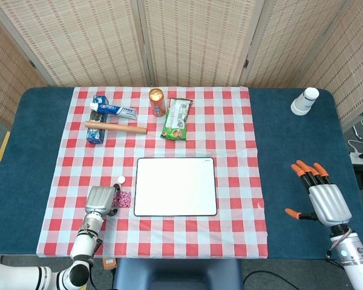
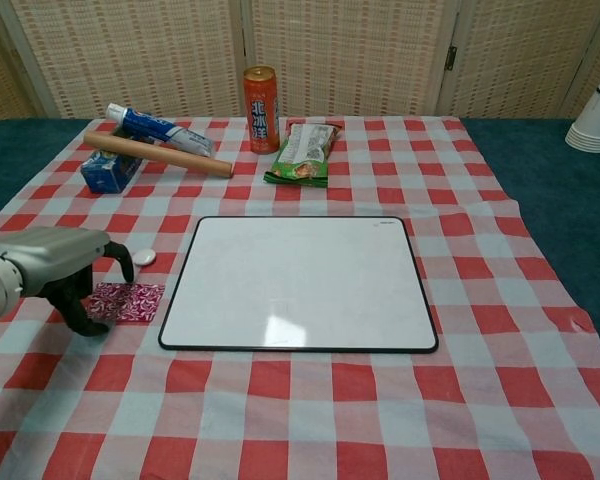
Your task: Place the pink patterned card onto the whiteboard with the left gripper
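Note:
The pink patterned card (image 1: pixel 123 199) (image 2: pixel 128 301) lies flat on the checked cloth just left of the whiteboard (image 1: pixel 176 186) (image 2: pixel 300 283). My left hand (image 1: pixel 98 200) (image 2: pixel 55 268) hovers over the card's left edge, its dark fingers curled down around that edge; whether they touch the card is unclear. Nothing is lifted. My right hand (image 1: pixel 322 196) is raised far right over the blue table, fingers spread, holding nothing; it shows only in the head view.
A small white disc (image 2: pixel 143 257) lies just behind the card. At the back stand a toothpaste tube (image 2: pixel 158 128), a blue box (image 2: pixel 108 171), a wooden rod (image 2: pixel 157 154), an orange can (image 2: pixel 261 95) and a green snack bag (image 2: pixel 304 150). White cups (image 1: pixel 304 101) sit far right.

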Motion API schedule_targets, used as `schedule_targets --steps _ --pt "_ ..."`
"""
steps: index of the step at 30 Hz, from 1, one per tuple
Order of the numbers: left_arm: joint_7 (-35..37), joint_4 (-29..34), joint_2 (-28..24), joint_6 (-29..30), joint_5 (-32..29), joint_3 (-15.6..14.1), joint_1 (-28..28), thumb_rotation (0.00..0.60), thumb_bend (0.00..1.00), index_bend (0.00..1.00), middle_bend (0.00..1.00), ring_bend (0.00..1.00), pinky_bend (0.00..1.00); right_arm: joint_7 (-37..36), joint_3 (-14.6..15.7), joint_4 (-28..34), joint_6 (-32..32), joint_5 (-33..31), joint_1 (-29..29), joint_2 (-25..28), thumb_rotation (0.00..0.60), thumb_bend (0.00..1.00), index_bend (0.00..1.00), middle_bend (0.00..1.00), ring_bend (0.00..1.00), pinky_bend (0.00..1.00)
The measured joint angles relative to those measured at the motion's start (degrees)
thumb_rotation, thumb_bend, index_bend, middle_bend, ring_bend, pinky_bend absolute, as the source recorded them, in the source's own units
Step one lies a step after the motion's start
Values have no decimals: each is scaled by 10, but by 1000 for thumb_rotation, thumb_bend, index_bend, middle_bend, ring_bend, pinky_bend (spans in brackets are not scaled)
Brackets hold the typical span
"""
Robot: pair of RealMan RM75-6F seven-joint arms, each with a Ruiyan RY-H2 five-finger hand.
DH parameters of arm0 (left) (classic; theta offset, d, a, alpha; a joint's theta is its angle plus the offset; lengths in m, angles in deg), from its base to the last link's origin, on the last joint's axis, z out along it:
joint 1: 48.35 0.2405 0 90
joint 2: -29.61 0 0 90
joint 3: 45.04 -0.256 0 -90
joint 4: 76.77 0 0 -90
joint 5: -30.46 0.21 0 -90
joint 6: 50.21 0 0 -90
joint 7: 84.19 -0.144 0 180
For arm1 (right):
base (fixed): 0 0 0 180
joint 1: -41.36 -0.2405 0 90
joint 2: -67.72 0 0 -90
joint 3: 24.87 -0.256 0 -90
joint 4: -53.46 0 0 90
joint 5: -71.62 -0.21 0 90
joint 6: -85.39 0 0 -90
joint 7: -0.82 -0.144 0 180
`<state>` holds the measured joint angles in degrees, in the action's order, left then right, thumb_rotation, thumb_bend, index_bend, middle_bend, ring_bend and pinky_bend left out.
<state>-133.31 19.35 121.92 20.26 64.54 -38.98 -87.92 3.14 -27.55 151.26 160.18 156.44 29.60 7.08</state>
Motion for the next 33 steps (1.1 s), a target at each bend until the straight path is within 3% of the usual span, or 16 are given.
schedule_targets --steps 22,33 --pt "4 -8 1 -3 -8 7 -6 600 255 444 1000 1000 1000 -6 0 -2 4 1 1 1 456 0 0 0 0 0" --pt "11 51 -38 20 14 17 -3 600 255 435 1000 1000 1000 -6 1 -1 6 4 1 1 456 0 0 0 0 0"
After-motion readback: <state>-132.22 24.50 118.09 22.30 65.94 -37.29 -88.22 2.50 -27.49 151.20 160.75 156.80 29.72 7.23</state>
